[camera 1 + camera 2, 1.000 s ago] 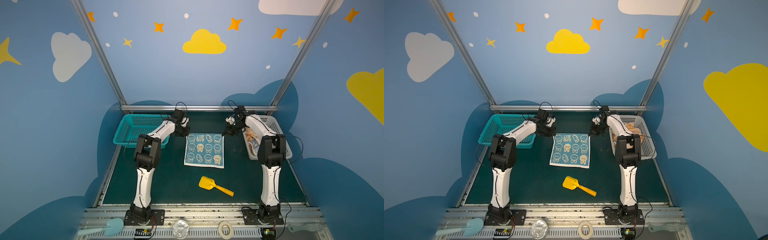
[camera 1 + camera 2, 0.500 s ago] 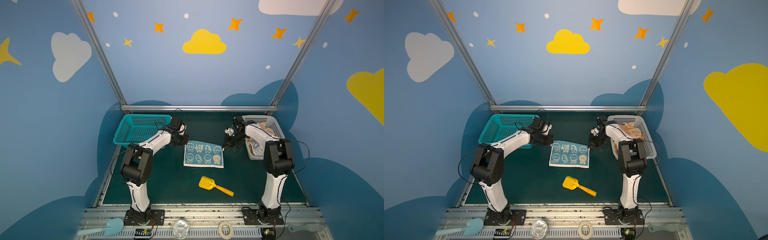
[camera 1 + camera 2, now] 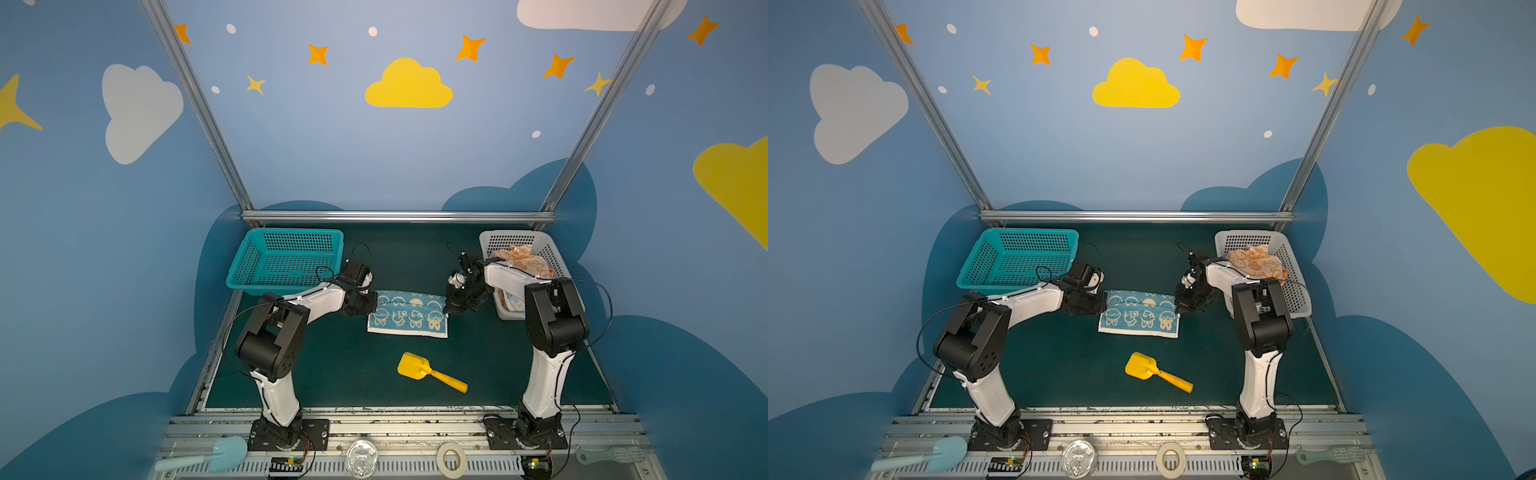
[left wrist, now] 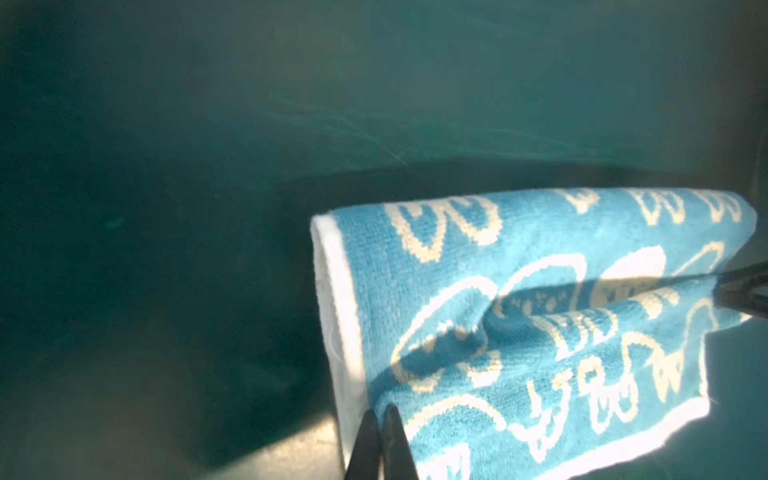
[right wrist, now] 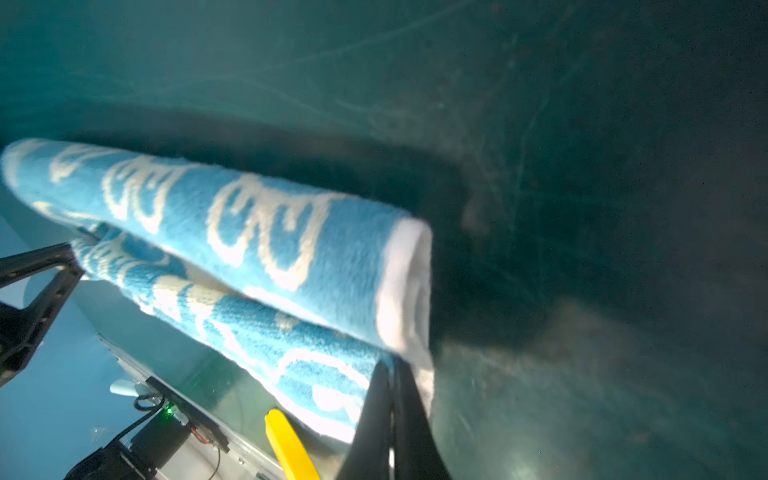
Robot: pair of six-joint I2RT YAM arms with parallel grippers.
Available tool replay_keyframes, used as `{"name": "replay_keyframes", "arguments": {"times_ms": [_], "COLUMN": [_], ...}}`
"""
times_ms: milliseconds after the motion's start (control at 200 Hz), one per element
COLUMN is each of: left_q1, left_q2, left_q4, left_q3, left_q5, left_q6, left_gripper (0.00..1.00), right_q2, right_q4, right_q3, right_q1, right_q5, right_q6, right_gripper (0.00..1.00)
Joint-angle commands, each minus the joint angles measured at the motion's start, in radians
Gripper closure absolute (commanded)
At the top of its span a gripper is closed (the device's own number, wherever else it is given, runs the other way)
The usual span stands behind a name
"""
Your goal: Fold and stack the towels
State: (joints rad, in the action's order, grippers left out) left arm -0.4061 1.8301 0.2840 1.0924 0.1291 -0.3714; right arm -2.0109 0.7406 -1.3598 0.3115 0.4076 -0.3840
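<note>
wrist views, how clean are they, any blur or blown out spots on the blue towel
In the left wrist view the blue towel shows crisp weave, but its brightly lit white hem is blown out and a dark shadow band crosses it; in the right wrist view it looks softer, with glare on the hem; in both the green mat is dim and hazy.

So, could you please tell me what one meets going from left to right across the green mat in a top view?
teal basket → left gripper → blue towel → right gripper → white basket
</note>
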Motion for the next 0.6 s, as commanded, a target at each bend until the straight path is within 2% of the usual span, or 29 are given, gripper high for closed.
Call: {"name": "replay_keyframes", "arguments": {"times_ms": [0,270,421,596], "left_q1": [0.022,0.043,0.045,0.047], "left_q2": [0.053,0.165,0.131,0.066], "left_q4": [0.003,0.073,0.105,0.104], "left_q3": [0.053,0.270,0.308,0.264], "left_q5": [-0.057,-0.051,-0.053,-0.069], "left_q6": [-0.010,0.003,0.014,0.020], "left_gripper": [0.97,0.97,0.97,0.97], "right_q2": [-0.063,-0.182,-0.114,-0.029], "right_q4": [0.016,0.125,0.142,0.147], "right_q3": [-0.061,-0.293,-0.302,-0.259], "right_q1": [-0.006,-0.037,-0.041,-0.031], "right_q5": [-0.075,-0.086,-0.079,-0.085], "right_q6": [-0.015,0.017,0.026,0.034], "right_gripper": [1.00,1.00,1.00,1.00]}}
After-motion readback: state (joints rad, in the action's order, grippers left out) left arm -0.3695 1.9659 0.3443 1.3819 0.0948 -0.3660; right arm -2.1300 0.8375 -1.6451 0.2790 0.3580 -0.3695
